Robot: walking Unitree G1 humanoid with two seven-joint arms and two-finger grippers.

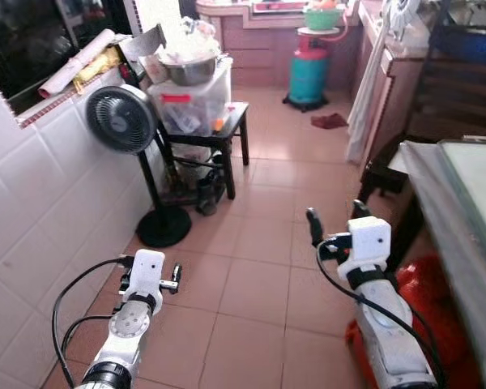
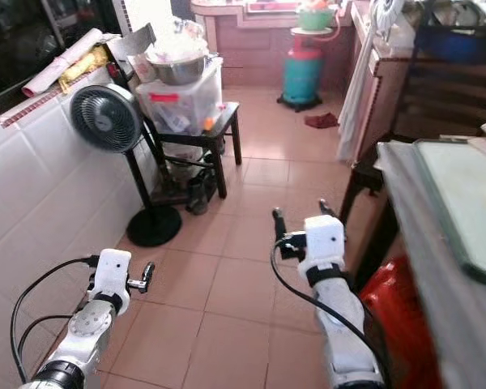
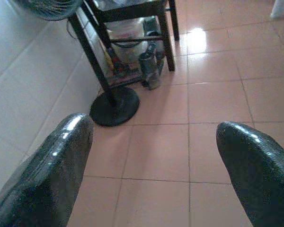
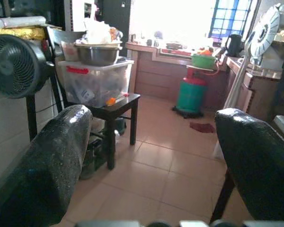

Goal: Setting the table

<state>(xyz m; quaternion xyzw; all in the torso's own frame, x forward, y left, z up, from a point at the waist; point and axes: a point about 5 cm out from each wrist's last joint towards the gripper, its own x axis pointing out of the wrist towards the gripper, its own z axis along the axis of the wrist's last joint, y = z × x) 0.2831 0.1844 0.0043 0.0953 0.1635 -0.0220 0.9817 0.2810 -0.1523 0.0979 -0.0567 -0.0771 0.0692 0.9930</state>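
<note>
- Left gripper (image 1: pixel 172 279) held out low over the pink tiled floor (image 1: pixel 259 267), close to the white tiled wall (image 1: pixel 32 211); fingers (image 3: pixel 61 161) spread wide apart in the left wrist view, nothing between them.
- Right gripper (image 1: pixel 334 219) raised higher, just beside the near end of the grey table (image 2: pixel 437 267); fingers (image 4: pixel 52 161) likewise parted, holding nothing.
- Table running along the right side, with a pale green-tinted glass sheet (image 2: pixel 462 203) lying flat on its top and reaching near the table's inner edge.
- Something red (image 1: pixel 425 300) on the floor under the table's near edge, too blurred to identify.
- Black pedestal fan (image 1: pixel 121 120) standing against the wall, round base (image 3: pixel 114 106) on the floor tiles.
- Small dark chair just beyond the fan, carrying a clear plastic storage box (image 1: pixel 190 101) with a steel bowl (image 1: pixel 188 69) on its lid; clutter on the shelf underneath.
- Teal gas cylinder (image 1: pixel 309 73) with a red top standing at the far end of the floor, below a pink counter (image 4: pixel 156 52); green basin (image 4: pixel 202 60) resting on top of the cylinder.
- Dark red rag (image 1: pixel 329 121) on the floor near the cylinder.
</note>
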